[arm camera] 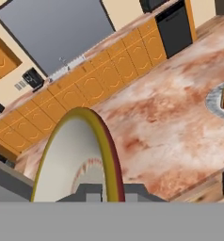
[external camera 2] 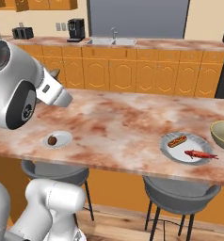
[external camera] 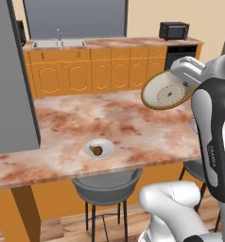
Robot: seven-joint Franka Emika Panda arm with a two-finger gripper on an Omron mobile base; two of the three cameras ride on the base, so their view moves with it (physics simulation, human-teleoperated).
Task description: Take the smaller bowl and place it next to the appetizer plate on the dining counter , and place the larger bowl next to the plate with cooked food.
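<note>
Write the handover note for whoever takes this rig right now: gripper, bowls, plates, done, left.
Gripper: shut on the small bowl, held tilted on edge in the air above the dining counter; its rim fills the hand view's foreground.
Large bowl: already on the counter, close beside the plate with the hot dog and red food.
Small plate with one brown piece of food: near the counter's front edge, nothing beside it yet.
Done: large bowl looks placed.
Left: carry the small bowl down next to the small plate, level it, release.
</note>
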